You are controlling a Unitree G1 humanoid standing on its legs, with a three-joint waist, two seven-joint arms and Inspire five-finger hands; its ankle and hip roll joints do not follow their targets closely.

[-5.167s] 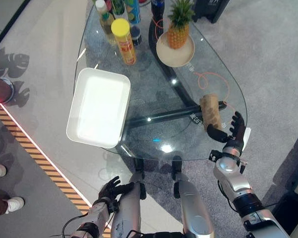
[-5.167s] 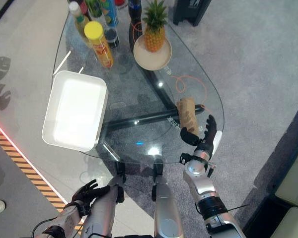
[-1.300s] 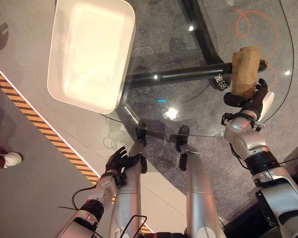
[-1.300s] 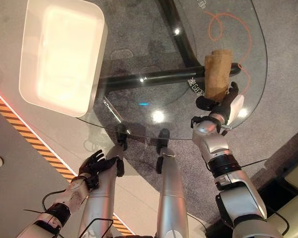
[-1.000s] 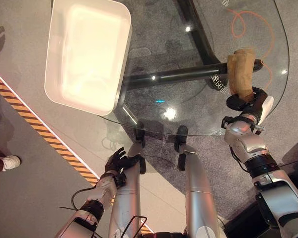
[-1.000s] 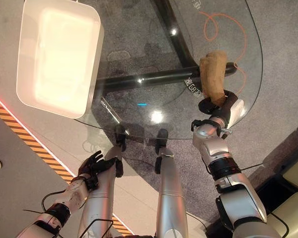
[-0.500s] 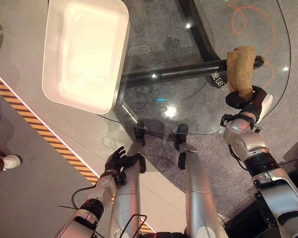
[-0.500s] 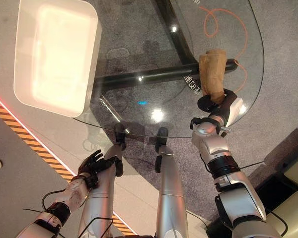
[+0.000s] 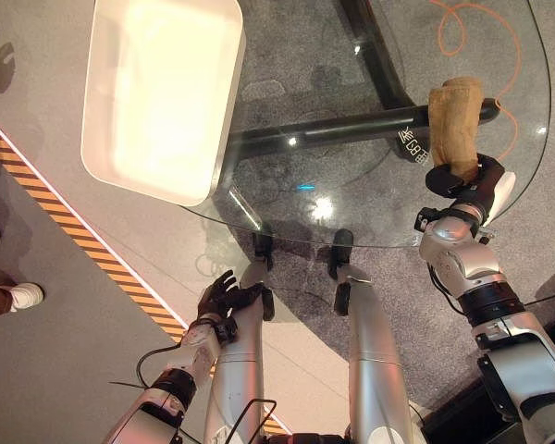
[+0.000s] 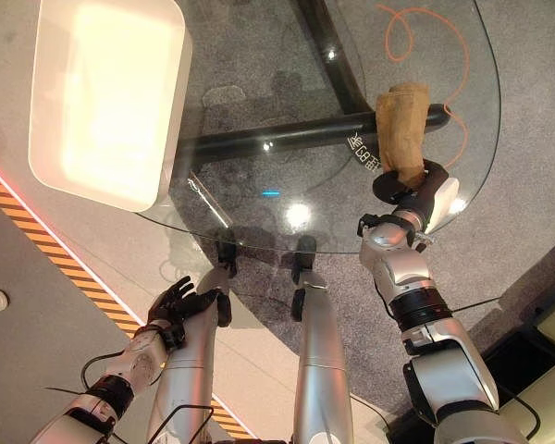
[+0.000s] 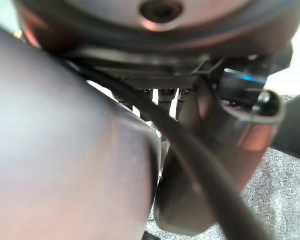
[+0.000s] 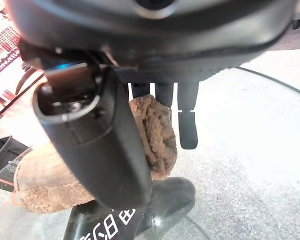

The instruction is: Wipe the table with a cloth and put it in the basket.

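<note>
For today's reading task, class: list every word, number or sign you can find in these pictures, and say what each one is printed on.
White lettering on the glass table top: seen turned round and partly covered by the cloth that the right hand grips, so not reliably readable.
White basket: no print.
Cloth: no print.

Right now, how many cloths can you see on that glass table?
1. A single brown cloth lies rolled near the glass table's right edge, its near end in the right hand, whose fingers curl round it. The white basket looks empty.
</note>
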